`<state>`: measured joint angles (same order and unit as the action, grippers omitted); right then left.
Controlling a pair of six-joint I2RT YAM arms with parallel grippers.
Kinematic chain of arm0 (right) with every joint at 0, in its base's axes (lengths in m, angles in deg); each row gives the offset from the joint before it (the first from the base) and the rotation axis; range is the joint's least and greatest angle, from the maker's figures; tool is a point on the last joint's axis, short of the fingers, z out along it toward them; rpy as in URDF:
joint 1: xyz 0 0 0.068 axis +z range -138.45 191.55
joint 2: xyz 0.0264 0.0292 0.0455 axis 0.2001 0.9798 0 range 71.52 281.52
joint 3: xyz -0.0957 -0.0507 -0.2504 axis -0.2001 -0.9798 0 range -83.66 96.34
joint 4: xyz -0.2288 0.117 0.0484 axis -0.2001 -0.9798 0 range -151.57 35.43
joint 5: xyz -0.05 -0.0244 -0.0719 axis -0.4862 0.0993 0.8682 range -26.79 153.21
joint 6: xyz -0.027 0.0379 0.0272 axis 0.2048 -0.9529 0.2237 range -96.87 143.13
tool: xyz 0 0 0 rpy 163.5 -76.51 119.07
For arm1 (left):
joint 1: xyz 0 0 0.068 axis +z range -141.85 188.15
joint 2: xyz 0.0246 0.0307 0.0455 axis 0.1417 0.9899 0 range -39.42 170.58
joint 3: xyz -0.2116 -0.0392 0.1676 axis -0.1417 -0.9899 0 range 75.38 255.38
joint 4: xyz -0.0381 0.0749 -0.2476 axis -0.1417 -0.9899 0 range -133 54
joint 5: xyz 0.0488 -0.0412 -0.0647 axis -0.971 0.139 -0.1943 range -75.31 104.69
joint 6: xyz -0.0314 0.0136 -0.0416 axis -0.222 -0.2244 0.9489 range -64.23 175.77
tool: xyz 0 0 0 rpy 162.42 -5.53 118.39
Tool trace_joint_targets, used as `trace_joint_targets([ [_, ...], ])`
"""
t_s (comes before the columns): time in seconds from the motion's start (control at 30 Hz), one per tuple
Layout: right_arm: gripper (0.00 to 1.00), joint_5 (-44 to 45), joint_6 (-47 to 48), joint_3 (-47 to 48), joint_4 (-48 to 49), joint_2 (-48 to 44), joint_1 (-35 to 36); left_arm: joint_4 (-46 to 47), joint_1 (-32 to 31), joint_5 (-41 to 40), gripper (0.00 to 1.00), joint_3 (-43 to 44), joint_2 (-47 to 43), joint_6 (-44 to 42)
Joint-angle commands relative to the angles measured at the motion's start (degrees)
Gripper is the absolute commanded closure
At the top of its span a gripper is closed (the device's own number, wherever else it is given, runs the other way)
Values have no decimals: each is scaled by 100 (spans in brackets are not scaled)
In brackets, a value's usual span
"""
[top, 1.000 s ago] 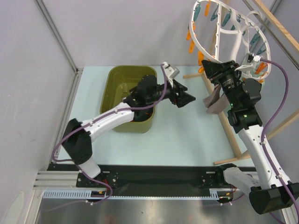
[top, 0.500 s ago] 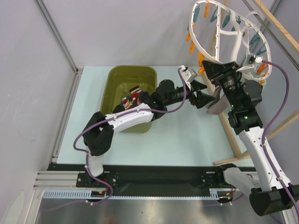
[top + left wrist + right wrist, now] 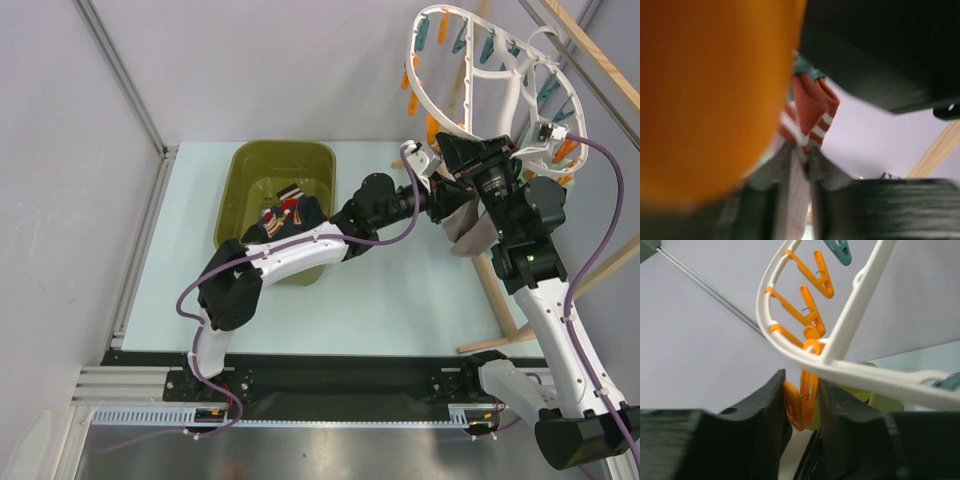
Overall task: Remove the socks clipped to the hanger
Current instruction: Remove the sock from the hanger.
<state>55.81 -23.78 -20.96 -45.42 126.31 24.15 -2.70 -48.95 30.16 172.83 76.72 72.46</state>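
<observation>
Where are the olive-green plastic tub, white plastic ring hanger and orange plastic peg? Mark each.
Olive-green plastic tub (image 3: 283, 146): top view, far rim.
White plastic ring hanger (image 3: 857, 295): right wrist view, spoke.
Orange plastic peg (image 3: 799, 407): right wrist view, body.

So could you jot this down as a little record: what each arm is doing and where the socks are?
Right gripper: pinching an orange peg on the white hanger
Left gripper: closed on the hanging sock below that peg
Green tub: holds a few loose socks
View from left wrist: blurred, sock shows red with white stripes
</observation>
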Motion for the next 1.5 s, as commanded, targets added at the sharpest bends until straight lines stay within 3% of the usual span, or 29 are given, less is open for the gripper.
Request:
trace_joint_targets([
  [0.0, 62, -297, 33, 85, -360, -143, 67, 80, -47, 9, 81, 319, -100, -87],
  [0.1, 52, -332, 270, 138, -685, -327, -12, -77, -38, -26, 100, 283, -267, -113],
  [0.23, 34, -237, 639, 208, -1317, -653, -65, -184, 50, 79, 100, 214, -434, 114],
  [0.37, 28, 45, 947, 375, -2275, -916, -82, -60, 147, 115, 100, -68, -636, 238],
  [0.6, 14, 309, 1439, 419, -3094, -1215, -91, -183, 199, 334, 100, -147, -838, 335],
  [0.93, 11, 467, 2011, -19, -3648, -1646, -100, -429, 270, 536, 100, -147, -1128, 458],
  [1.23, 18, 247, 2011, -618, -3358, -2033, -91, -543, 296, 739, 100, -349, -1436, 511],
  [1.47, 18, 1275, 792, -268, -3069, -2112, -91, -518, 296, 660, 100, -647, -1585, 327],
])
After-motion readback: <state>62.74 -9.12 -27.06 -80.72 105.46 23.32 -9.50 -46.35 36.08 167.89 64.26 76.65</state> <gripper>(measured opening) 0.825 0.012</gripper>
